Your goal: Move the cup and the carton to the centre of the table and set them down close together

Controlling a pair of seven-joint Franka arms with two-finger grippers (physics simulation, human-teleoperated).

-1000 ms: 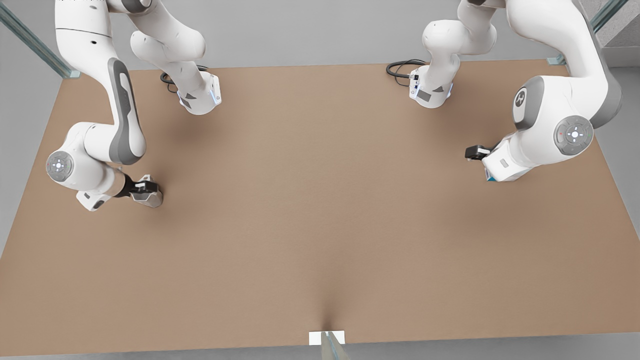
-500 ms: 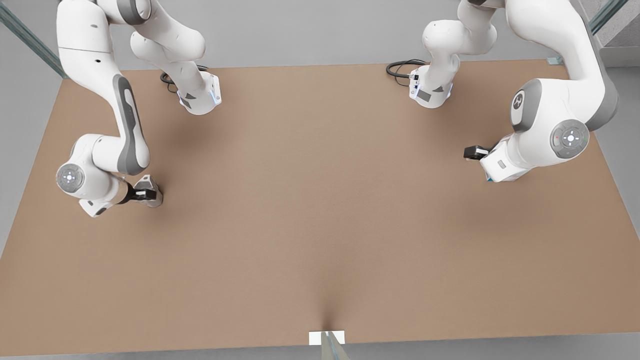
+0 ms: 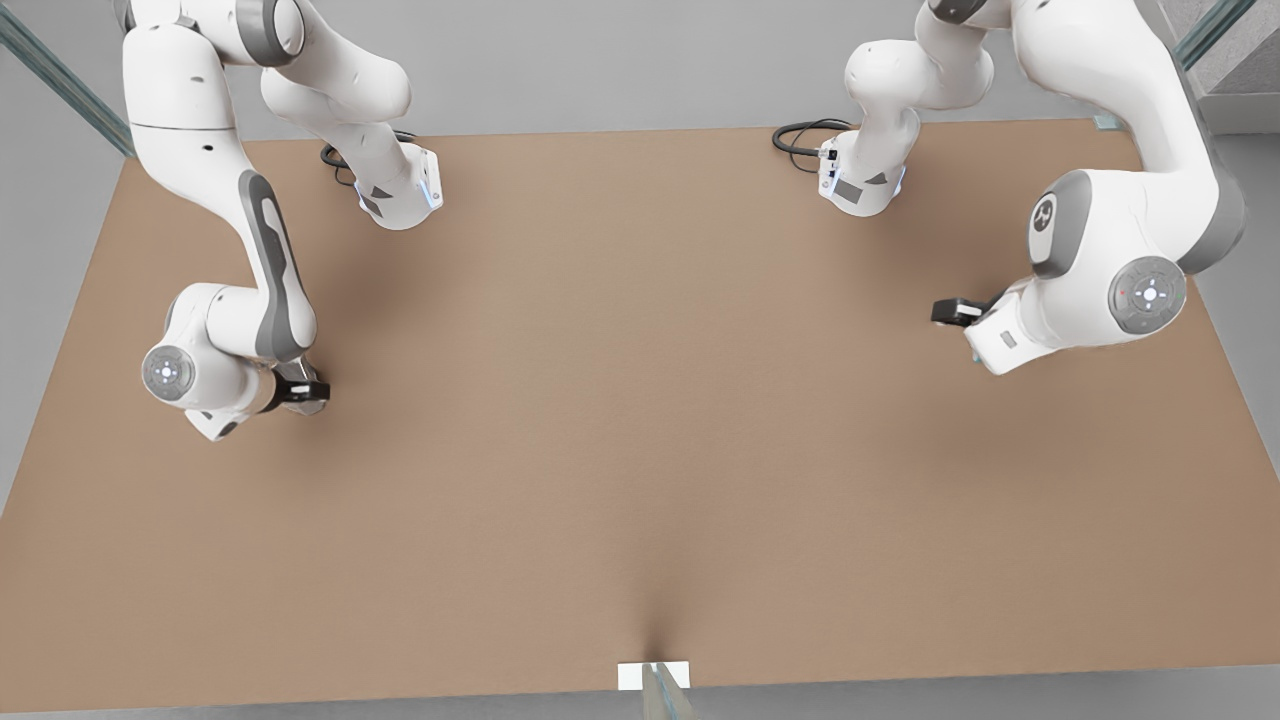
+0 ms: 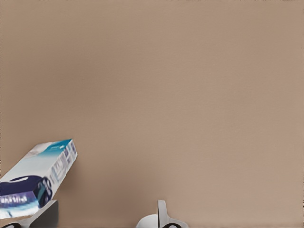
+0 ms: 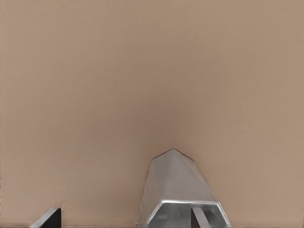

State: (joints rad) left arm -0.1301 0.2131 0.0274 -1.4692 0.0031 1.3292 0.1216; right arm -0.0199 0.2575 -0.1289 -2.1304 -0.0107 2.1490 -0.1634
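On the brown table, the silver faceted cup stands at the front view's left, mostly covered there by my right gripper. In the right wrist view that gripper is open, and one finger overlaps the cup's rim. The white carton with teal and dark blue print lies tilted next to one finger of my open left gripper. In the front view the left gripper is at the right, and the arm's wrist hides nearly all of the carton.
Both arm bases stand at the table's far edge, each with a black cable. A small white bracket sits at the middle of the near edge. The wide middle of the table is bare brown.
The right arm has shifted slightly over the cup, hiding most of it. The left arm has shifted slightly, and only a sliver of the carton's teal corner still peeks out beside its wrist.
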